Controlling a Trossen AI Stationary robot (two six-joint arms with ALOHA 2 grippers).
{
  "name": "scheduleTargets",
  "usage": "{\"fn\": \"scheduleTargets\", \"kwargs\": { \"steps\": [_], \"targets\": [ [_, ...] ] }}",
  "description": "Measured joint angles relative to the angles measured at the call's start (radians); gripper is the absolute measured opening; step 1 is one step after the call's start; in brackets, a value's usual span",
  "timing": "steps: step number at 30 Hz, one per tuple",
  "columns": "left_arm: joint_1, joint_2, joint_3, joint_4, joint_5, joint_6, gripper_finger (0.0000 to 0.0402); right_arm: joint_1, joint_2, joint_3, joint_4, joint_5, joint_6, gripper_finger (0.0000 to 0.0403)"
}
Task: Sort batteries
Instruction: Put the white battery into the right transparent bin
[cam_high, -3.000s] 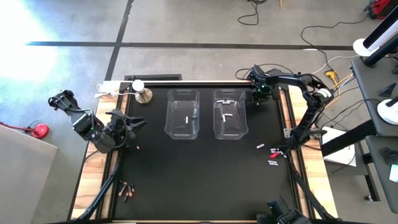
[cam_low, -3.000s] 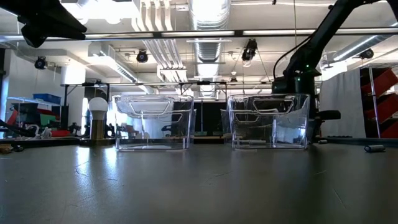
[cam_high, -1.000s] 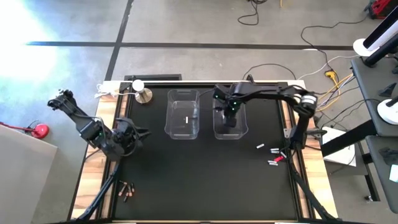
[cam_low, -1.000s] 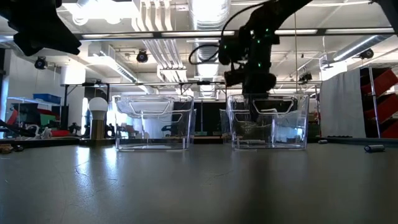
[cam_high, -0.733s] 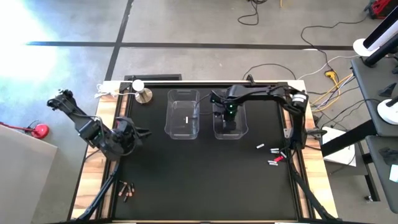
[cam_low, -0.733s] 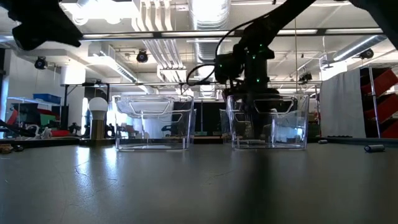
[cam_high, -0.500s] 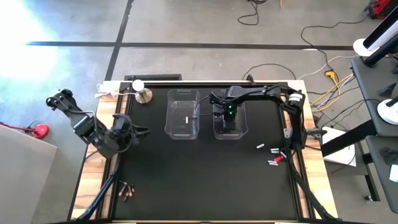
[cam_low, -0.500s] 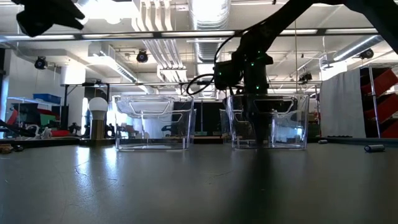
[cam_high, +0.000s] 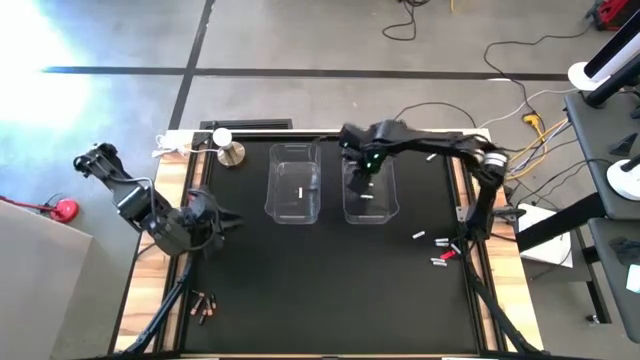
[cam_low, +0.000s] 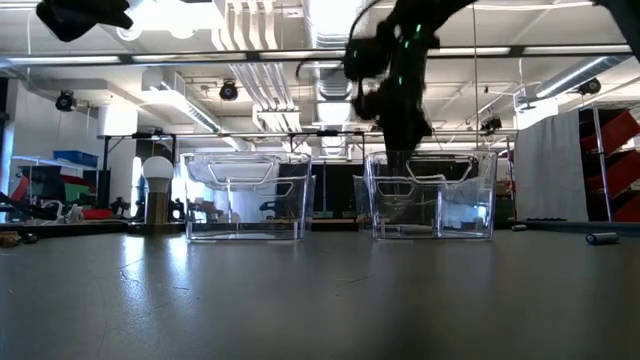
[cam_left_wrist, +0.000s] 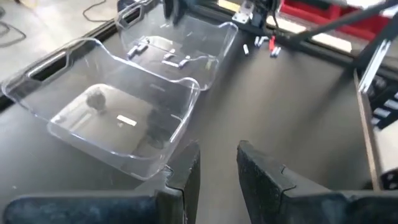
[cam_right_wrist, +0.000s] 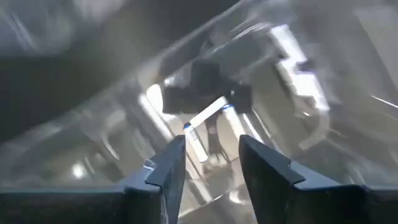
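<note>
- Black matting covers the table (cam_high: 300, 280), which has wooden edges and stands on a grey concrete floor with cables trailing at the far right.
- White batteries (cam_high: 366, 196) lie inside the right clear bin (cam_high: 370, 212); the right wrist view shows three of them (cam_right_wrist: 202, 127) on the bin floor, just past the fingertips.
- One white battery (cam_high: 299, 192) lies in the left clear bin (cam_high: 293, 210), which stands just beside the right bin at the far middle of the table.
- More white batteries (cam_high: 430, 248) are scattered near the right edge of the table, with a small red bit (cam_high: 444, 255) among them.
- Copper-reddish batteries (cam_high: 204, 305) lie in a small cluster at the near left corner.
- The right gripper (cam_high: 362, 172) hangs above the far end of the right bin, its fingers (cam_right_wrist: 171, 165) parted with nothing between them.
- The left gripper (cam_high: 222, 217) waits over the left edge of the table, well apart from both bins; its fingers (cam_left_wrist: 186, 174) stand a narrow gap apart and hold nothing.
- A white ball on a small metal stand (cam_high: 228, 148) sits at the far left corner of the table.
</note>
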Motion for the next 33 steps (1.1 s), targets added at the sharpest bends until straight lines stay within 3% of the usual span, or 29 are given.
{"fn": "scheduleTargets", "kwargs": {
  "steps": [5,10,18,23,33],
  "targets": [
    [0.0,0.047,0.0,0.029,-0.01,0.106,0.0087,-0.085,-0.151,0.02,-0.073,0.121,0.384,0.0153],
    [0.0,0.084,0.0,0.087,-0.098,0.148,0.0087,-0.26,-0.275,0.008,-0.125,0.203,0.709,0.0164],
    [0.055,0.067,-0.001,0.084,-0.141,0.137,0.0087,-0.486,-0.275,-0.074,-0.129,0.202,0.902,0.0165],
    [0.087,0.066,-0.001,0.08,-0.141,0.122,0.0087,-0.535,-0.246,-0.21,-0.099,0.241,1.003,0.0153],
    [0.157,0.065,-0.001,0.062,-0.141,0.08,0.0087,-0.618,-0.175,-0.459,0.167,0.216,1.15,0.0133]
  ]
}}
